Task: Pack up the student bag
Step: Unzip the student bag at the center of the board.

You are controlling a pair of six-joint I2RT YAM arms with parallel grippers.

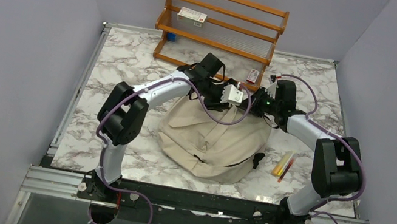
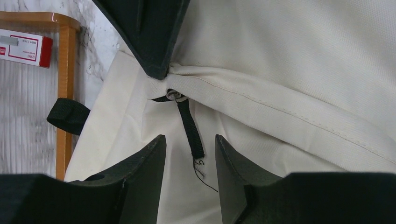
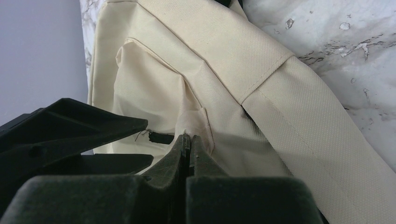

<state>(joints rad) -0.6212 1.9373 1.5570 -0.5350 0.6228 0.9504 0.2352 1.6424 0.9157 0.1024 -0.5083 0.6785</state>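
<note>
The right gripper clenched student bag fabric at frame centre; the left gripper, released, straddled the zipper pull. The thin pinch could slip, shifting the pull.

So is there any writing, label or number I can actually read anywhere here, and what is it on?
White and red box on the orange wooden rack: printed lines inside a red border, too blurred to read.
Small red and white box at the rack's right end: too small to read.
Beige fabric backpack: no print visible.
</note>
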